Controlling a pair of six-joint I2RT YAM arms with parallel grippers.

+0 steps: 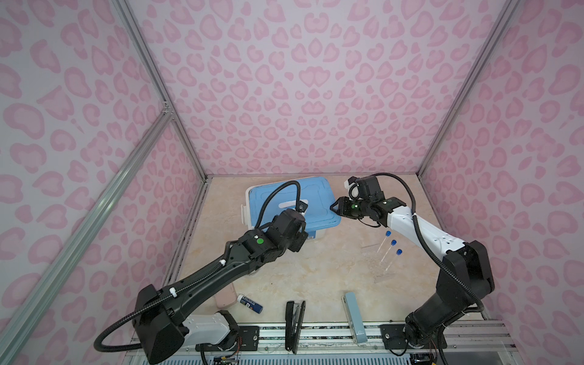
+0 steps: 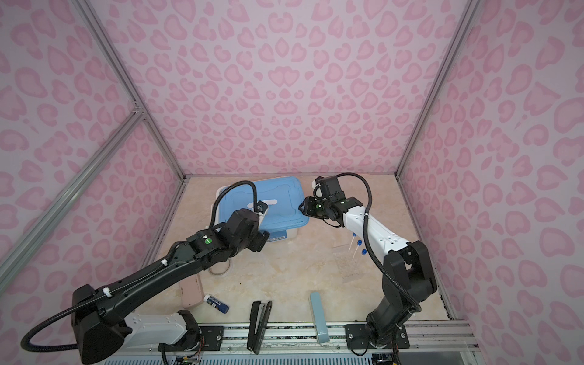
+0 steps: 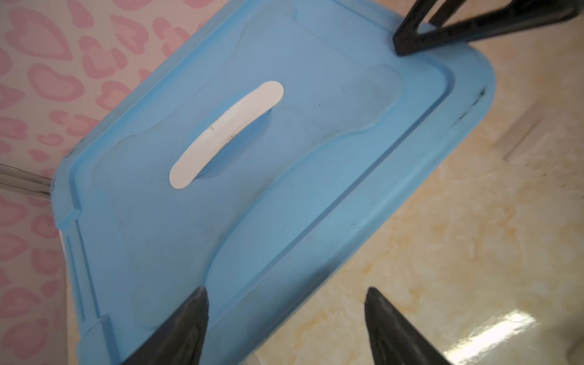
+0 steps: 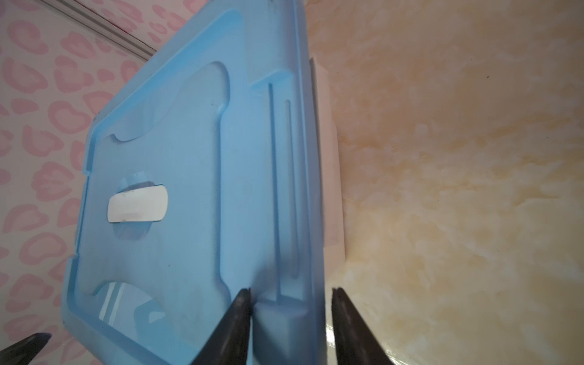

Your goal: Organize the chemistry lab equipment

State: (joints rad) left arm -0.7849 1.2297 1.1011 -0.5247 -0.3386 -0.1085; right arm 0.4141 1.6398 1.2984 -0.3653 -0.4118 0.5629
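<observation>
Two black fingers of the right pincer [image 4: 290,297] are straddling the raised rim of the blue lid [image 4: 177,158], one lying on top of it and one standing outside its edge. I cannot tell whether they are pinching it. The lid is sitting on a white box [image 1: 313,235], and this pincer is working at the box's right-hand corner. The left pincer [image 3: 284,294] is hanging spread wide and holding nothing. It is hovering over the box's near edge, with one finger above the lid and the other out over the table [image 1: 316,278].

Three long tubes [image 1: 394,242] with blue caps are standing side by side in a clear rack on the table, near the box's right side and apart from it. Neither pincer is touching them.

The tubes are looking thin, stiff and light, probably slick. Pinching one across the shaft just below the cap would likely be the safest hold, and gently in case they are breakable. The lid is looking like rigid, light plastic. Its rim, or the white handle [image 3: 226,134] at its middle, is offering the firmest hold.
</observation>
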